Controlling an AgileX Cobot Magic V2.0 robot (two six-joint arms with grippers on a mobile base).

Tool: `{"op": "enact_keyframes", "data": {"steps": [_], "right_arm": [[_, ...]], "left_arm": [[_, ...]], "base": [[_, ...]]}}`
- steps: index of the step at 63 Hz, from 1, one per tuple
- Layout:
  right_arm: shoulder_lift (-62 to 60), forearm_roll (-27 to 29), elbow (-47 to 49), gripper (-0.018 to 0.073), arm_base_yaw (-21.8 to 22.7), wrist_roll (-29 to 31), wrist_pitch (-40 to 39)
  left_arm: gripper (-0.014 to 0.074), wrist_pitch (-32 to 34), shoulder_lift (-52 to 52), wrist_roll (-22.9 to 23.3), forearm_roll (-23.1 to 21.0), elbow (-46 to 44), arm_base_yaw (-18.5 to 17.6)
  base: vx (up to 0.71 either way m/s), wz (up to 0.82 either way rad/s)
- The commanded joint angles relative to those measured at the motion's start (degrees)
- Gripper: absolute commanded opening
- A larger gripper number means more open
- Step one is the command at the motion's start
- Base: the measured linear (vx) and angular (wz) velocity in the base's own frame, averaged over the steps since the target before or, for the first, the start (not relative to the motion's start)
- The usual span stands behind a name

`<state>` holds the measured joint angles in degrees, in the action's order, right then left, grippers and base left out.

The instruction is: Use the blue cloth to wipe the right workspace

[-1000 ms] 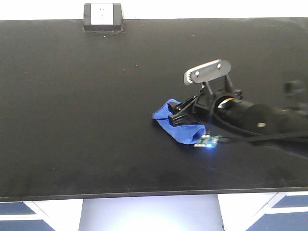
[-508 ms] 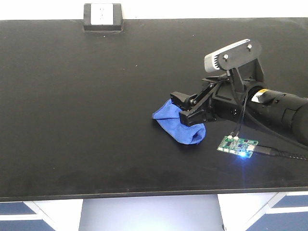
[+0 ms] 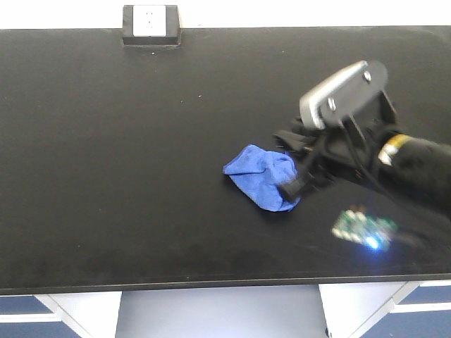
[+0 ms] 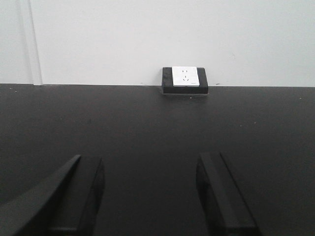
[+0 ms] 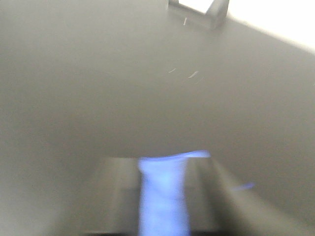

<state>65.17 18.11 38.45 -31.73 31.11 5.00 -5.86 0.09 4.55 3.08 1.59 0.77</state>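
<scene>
the blue cloth [image 3: 262,176] lies bunched on the black counter [image 3: 127,176], right of centre. the right claw [image 3: 299,165] is at the cloth's right edge, blurred; in the right wrist view a pale blue strip [image 5: 165,194] shows between its fingers, but it is not holding the cloth. the left claw [image 4: 150,196] is spread wide, holding nothing. a lit circuit board [image 3: 363,229] hangs beneath the right arm.

No legible text anywhere. Wall outlet [image 4: 185,76] face blank, circuit board [image 3: 363,229] too blurred to read, no labels visible.
</scene>
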Motion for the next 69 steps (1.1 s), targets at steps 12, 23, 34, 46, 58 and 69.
{"op": "enact_keyframes", "data": {"steps": [12, 23, 34, 46, 58, 69], "right_arm": [[-20.0, -10.4, -13.5, -0.001, 9.8, -15.3, -5.0], [-33.8, -21.4, -19.5, -0.001, 21.7, -28.8, -4.4], [-44.7, -22.3, -26.2, -0.001, 32.2, -34.0, -4.4], [-54.2, -20.8, -35.6, -0.0008, 33.9, -34.2, -4.7], [-62.9, -20.9, -41.2, -0.0008, 33.9, -34.1, -1.8], [-65.8, -20.9, -41.3, -0.0008, 33.9, -34.1, 1.3]], "left_arm": [[0.0523, 4.7, 0.8, 0.3, -0.2, 1.8, -0.1], [0.0523, 4.7, 0.8, 0.3, -0.2, 1.8, -0.1], [0.0523, 4.7, 0.8, 0.3, -0.2, 1.8, -0.1], [0.0523, 4.7, 0.8, 0.3, -0.2, 1.8, -0.1], [0.0523, 4.7, 0.8, 0.3, -0.2, 1.8, -0.1], [0.0523, 4.7, 0.8, 0.3, -0.2, 1.8, -0.1]], "base": [[0.0, 0.0], [0.0, 0.0], [0.0, 0.0], [0.0, 0.0], [0.0, 0.0], [0.0, 0.0]]}}
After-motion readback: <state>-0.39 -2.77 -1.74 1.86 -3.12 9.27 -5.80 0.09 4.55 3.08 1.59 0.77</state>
